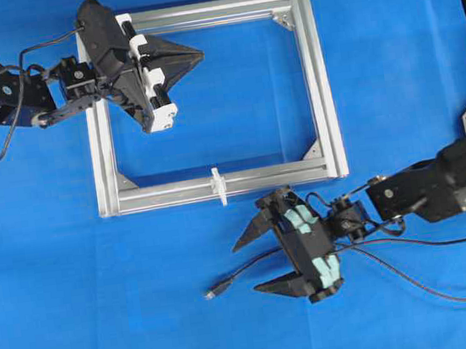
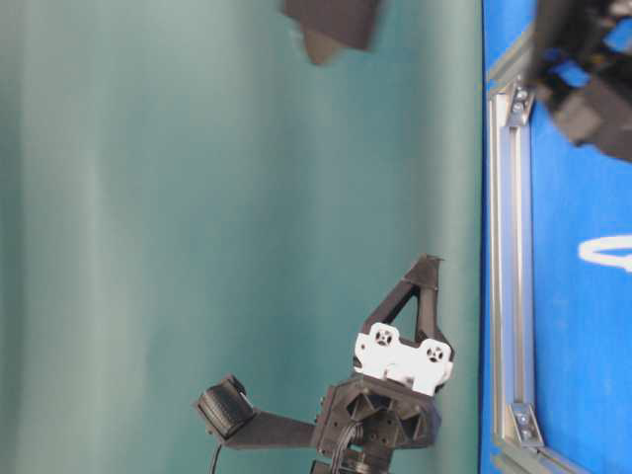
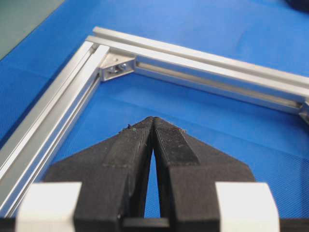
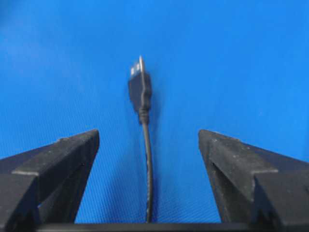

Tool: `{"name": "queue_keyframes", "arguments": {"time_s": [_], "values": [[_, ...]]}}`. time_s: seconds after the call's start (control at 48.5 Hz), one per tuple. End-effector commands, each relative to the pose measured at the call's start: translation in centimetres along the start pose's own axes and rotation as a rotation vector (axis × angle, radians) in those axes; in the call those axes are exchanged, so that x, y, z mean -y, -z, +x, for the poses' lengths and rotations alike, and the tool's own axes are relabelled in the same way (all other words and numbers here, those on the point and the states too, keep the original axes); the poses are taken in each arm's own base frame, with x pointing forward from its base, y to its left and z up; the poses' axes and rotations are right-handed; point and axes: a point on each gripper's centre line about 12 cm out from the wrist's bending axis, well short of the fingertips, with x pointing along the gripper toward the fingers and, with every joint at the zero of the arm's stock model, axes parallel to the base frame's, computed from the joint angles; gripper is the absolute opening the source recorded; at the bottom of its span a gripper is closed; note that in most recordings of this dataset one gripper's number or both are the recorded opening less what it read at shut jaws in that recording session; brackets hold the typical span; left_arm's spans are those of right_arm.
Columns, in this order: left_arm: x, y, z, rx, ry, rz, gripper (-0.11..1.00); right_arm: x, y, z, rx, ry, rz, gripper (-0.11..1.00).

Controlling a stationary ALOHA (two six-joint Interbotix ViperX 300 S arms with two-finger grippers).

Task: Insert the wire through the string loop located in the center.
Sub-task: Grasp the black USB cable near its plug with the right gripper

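Black finger pads [image 4: 60, 159] of the right gripper [image 1: 270, 257] fill the bottom of its wrist view, spread wide apart, and the wire [image 4: 146, 159] runs straight up the gap between them without touching either; its plug [image 4: 139, 87] lies flat on the blue mat [image 1: 391, 78] a little beyond the fingertips, metal tip pointing away. Seen from overhead, the same gripper hangs near the lower middle of the mat, jaws open toward the left, with the plug end just to its left and the cable trailing off to the right edge; nothing is gripped.

Farther off sits the silver frame [image 1: 320, 87], and on its near rail, about midway along, stands the string loop [image 1: 217, 185], small and whitish; it is empty, and the plug lies apart from it, to the near side. The left gripper [image 1: 194, 55] is poised over the far left part of the frame, fingers pressed together on nothing, its wrist view showing only the closed tips above the mat and a frame corner.

By my reckoning the job is barely begun; the wire has not been picked up, let alone threaded. What remains is closing on the wire close behind the plug, lifting it, lining the tip with the loop and pushing it through; whether the left arm will help steady anything I cannot say.
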Motion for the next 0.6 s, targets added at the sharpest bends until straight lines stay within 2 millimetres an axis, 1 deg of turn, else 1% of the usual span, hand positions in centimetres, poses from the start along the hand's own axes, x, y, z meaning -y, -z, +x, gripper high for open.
{"name": "queue_keyframes", "arguments": {"time_s": [0.0, 0.206, 0.268, 0.33, 0.413, 0.516, 0.578], "values": [[0.0, -1.2, -0.2, 0.035, 0.003, 0.0, 0.0, 0.1, -0.7, 0.6, 0.034, 0.003, 0.013, 0.75], [0.3, -1.0, -0.3, 0.03, 0.008, 0.002, 0.0, 0.4, -0.3, 1.0, 0.037, 0.018, 0.033, 0.73], [0.3, -1.1, -0.4, 0.032, 0.01, 0.002, 0.0, 0.5, -0.2, 1.0, 0.032, 0.022, 0.037, 0.71], [0.4, -1.1, -0.4, 0.03, 0.011, 0.002, 0.0, 0.6, 0.2, 1.1, 0.015, 0.027, 0.04, 0.67], [0.5, -1.0, -0.4, 0.03, 0.014, 0.003, 0.0, 0.6, 0.3, 1.2, 0.009, 0.027, 0.04, 0.54], [0.6, -1.0, -0.4, 0.028, 0.017, 0.004, 0.0, 0.5, 0.3, 1.2, 0.012, 0.024, 0.037, 0.29], [0.6, -1.1, -0.4, 0.031, 0.017, 0.003, 0.0, 0.5, 0.3, 1.1, 0.013, 0.021, 0.035, 0.16]]}}
